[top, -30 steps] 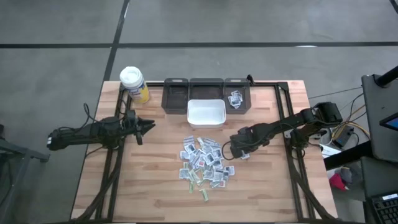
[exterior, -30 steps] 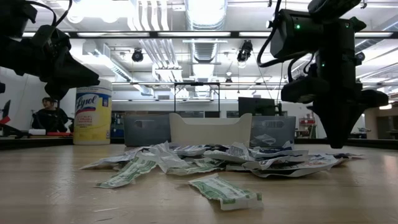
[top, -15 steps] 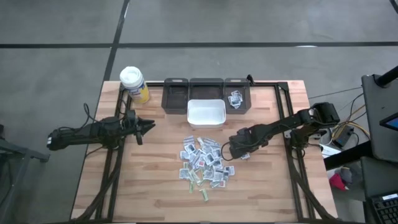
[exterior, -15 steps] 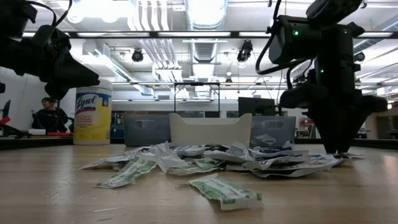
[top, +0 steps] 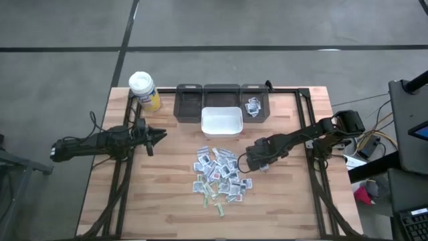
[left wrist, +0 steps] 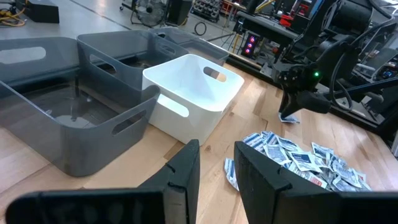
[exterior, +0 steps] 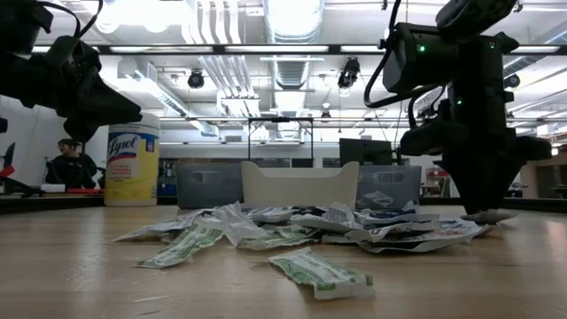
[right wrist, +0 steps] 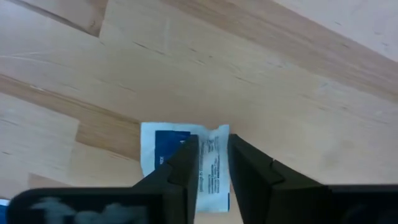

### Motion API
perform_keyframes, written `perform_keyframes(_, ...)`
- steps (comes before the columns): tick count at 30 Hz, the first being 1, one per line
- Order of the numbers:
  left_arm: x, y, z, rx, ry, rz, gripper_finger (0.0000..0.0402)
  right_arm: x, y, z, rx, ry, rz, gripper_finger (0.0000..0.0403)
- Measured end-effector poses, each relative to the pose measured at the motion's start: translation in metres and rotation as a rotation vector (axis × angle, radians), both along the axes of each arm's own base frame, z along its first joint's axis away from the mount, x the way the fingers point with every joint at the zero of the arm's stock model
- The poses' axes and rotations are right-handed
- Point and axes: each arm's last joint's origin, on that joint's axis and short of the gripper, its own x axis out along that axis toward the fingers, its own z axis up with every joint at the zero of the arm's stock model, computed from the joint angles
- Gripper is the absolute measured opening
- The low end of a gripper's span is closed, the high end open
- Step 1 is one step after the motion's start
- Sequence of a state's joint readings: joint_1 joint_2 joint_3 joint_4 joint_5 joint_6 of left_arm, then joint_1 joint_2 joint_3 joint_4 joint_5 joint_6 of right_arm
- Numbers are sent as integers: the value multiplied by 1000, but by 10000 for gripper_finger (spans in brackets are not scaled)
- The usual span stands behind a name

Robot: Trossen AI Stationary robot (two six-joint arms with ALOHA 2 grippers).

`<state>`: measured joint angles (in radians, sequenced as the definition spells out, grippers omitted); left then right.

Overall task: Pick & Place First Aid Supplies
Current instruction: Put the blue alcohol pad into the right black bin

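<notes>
The first aid supplies are a heap of small white packets (top: 221, 175) with blue, red and green print, lying flat mid-table and also seen in the low view (exterior: 337, 226). Some packets (top: 253, 106) lie in the right grey bin. My right gripper (top: 256, 164) stands at the heap's right edge, closing on one white-and-blue packet (right wrist: 163, 146). My left gripper (top: 162, 136) hovers part open near the table's left side, well above the wood (exterior: 111, 106), touching nothing. My right gripper is closing on a single white packet with blue print between its two fingertips (right wrist: 189, 163), coming from above and pointing down. The strip of packet in the gap (right wrist: 212, 158) shows; the fingers hide only part of the rest. The packet (exterior: 489, 215) sits roughly level on the table.
A white bin (top: 221, 122) stands behind the heap, in front of a row of three grey bins (top: 189, 102). A yellow wipes bottle with a white cap (top: 144, 90) stands at the far left corner. Bare wood lies left, right and near of the heap.
My right gripper dipped until its tips met the table at the heap's right edge. A packet that lay there now sits at its tips, on the wood. The left arm has kept still.
</notes>
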<state>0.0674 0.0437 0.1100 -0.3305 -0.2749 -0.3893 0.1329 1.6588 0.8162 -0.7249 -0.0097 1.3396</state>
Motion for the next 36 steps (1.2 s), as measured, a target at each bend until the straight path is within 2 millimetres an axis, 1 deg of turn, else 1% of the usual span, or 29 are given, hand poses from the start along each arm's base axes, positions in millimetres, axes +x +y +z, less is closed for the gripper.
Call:
perform_keyframes(4, 0, 0, 0, 0, 0, 0, 94, 0, 0, 0, 4, 0, 0, 37)
perform_keyframes(8, 0, 0, 0, 0, 0, 0, 94, 3, 1, 6, 8, 2, 6, 12)
perform_keyframes(13, 0, 0, 0, 0, 1, 0, 94, 9, 1, 15, -1, 23, 21, 9)
perform_keyframes(16, 0, 0, 0, 0, 0, 0, 94, 14, 2, 27, -6, 26, 49, 8)
perform_keyframes(19, 0, 0, 0, 0, 0, 0, 94, 20, 2, 40, -26, 35, 69, 8)
perform_keyframes(22, 0, 0, 0, 0, 0, 0, 94, 28, 2, 60, -69, 29, 91, 8)
perform_keyframes(25, 0, 0, 0, 0, 1, 0, 94, 33, 0, 83, -156, 35, 115, 8)
perform_keyframes(28, 0, 0, 0, 0, 1, 0, 94, 37, -4, 107, -284, 38, 126, 8)
perform_keyframes(32, 0, 0, 0, 0, 0, 0, 94, 40, -16, 136, -467, 34, 108, 8)
perform_keyframes(36, 0, 0, 0, 0, 0, 1, 94, 44, -38, 153, -600, 29, 93, 8)
